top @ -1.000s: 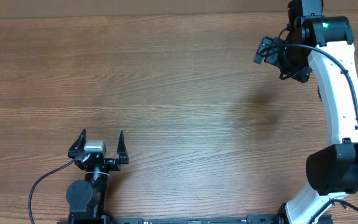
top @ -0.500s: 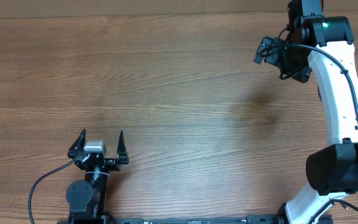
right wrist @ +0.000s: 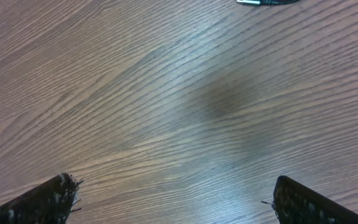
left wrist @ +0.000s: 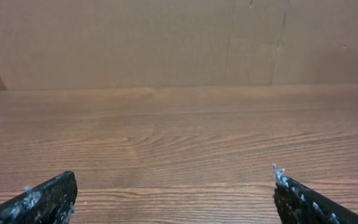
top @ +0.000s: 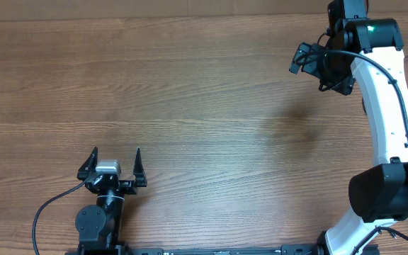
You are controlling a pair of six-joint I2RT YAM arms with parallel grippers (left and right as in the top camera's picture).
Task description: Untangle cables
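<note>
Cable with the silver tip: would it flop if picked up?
Probably floppy: the cable is thin, though only its end shows. Likely light too, so a push would probably slide it across the smooth table.

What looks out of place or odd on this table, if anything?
Nothing is spilled or damaged. One odd point: only a silver plug tip and some black cable peek in at the top and right edges of the right wrist view, and the overhead view shows black cables on the table only at the right edge. The left gripper and right gripper are open, holding nothing.
</note>
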